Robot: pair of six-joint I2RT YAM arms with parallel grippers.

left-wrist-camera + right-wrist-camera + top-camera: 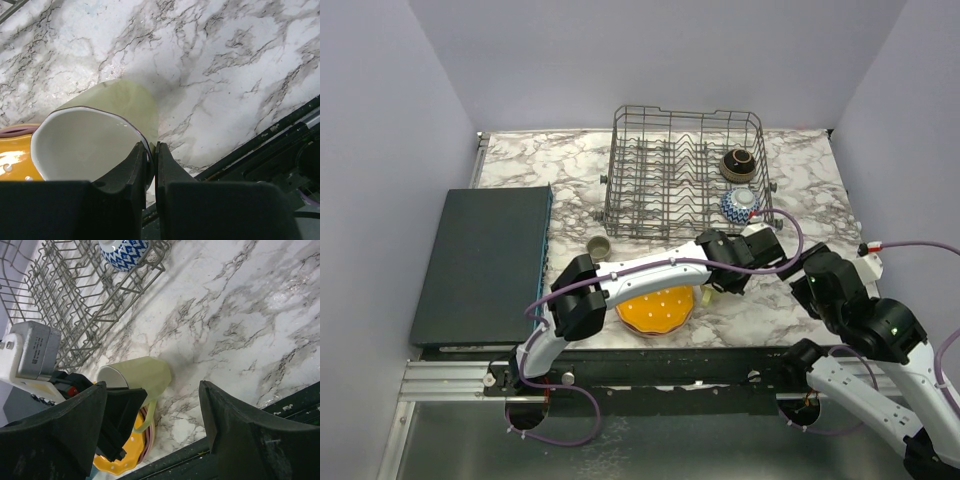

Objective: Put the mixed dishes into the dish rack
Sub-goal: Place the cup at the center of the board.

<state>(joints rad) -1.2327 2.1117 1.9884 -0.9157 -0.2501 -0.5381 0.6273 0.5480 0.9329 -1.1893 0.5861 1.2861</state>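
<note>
Mug (145, 372) stands upright on the table (250, 315), at 6 o'clock of the rack (685, 175), just beside the plate (655, 310) — axis 9 to 3 in the right wrist view, mouth at 9, handle at 6. Left gripper (152, 150) pinches its rim; right gripper (152, 387) gapes wide, apart — grey box (32, 347) label unreadable.

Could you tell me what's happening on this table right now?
The left arm stretches across the table, and its jaws are pinched on the rim of a pale yellow mug, which is upright beside an orange plate. The right arm hovers close by with its jaws wide open, holding nothing. A brown bowl and a blue patterned bowl already sit in the dish rack.
</note>
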